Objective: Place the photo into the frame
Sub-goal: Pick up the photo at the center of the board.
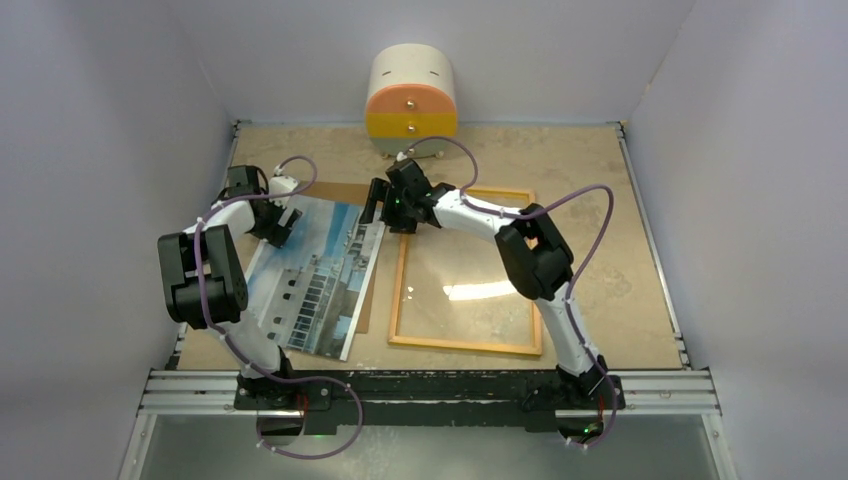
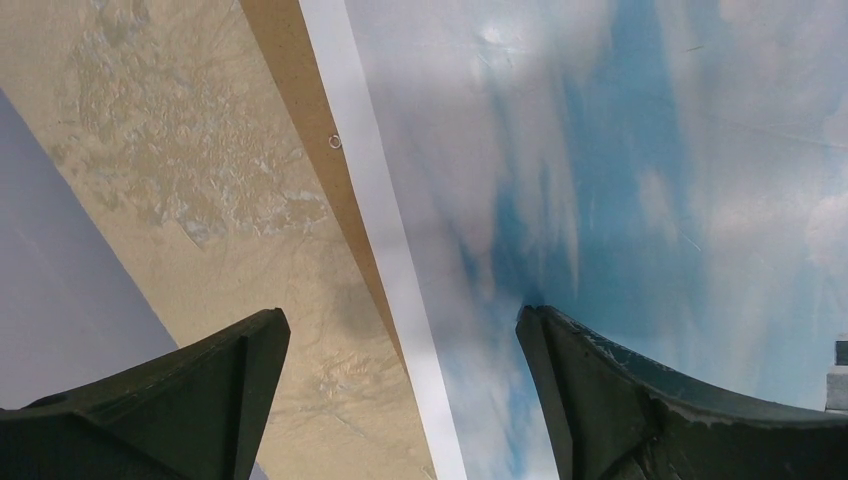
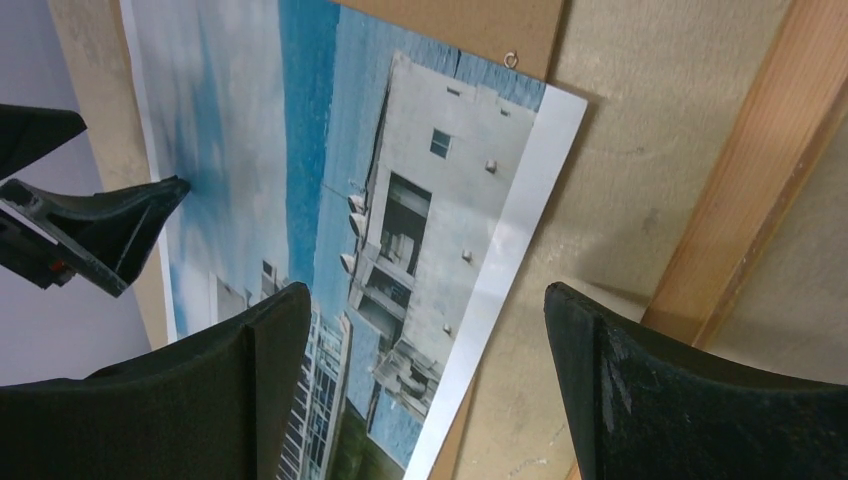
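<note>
At the near edge of the counter [image 1: 610,200] the two arm bases sit on a black rail [image 1: 430,385]. Just beyond it, on the left half, the photo [image 1: 310,275] lies picture side up and skewed, its near corner close to the near edge and its sky end pointing to the far left. It rests on a brown backing board [image 1: 345,190] that shows along its right side and past its far end. To its right, around the middle of the counter, the frame [image 1: 465,346] lies flat with its wood-coloured side showing and light glinting off the pane inside; its left rail runs just beside the photo without touching it. Farther back, the left arm [image 1: 205,270] reaches over the photo's far left edge with its jaws released and spread wide, holding nothing: in the left wrist view one finger [image 2: 200,400] hangs over bare counter and the other over the blue sky of the print [image 2: 600,150]. The right arm [image 1: 530,250] stretches across the frame's far left corner; its jaws also stand released and empty above the photo's far right corner [image 3: 400,200], with the frame's rail [image 3: 760,190] alongside. At the far edge stands a small rounded drawer unit [image 1: 412,100], cream, orange and yellow.
</note>
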Robot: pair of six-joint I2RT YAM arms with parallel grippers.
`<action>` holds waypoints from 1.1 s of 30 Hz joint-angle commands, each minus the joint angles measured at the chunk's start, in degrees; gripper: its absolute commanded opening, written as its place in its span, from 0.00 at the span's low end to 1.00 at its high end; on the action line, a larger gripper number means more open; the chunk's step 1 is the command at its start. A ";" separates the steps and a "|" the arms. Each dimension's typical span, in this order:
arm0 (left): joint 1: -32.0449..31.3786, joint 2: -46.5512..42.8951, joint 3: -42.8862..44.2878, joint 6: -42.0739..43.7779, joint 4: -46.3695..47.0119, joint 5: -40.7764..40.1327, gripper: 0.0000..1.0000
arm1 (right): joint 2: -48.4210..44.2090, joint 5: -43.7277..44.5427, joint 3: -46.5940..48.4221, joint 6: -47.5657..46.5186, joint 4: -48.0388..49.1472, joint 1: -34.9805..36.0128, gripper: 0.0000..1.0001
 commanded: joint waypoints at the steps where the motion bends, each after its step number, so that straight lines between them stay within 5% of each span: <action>1: 0.03 -0.20 -1.82 1.39 1.42 -0.12 0.94 | 1.28 3.00 3.92 1.11 -0.86 -0.22 0.88; 13: -0.06 -0.08 -1.24 1.17 0.59 1.32 0.94 | 4.65 10.35 6.46 1.58 -2.92 -0.39 0.88; 33: -0.49 -0.32 -1.40 1.74 0.59 1.66 0.94 | 4.81 -0.36 -0.50 11.41 12.14 -2.68 0.83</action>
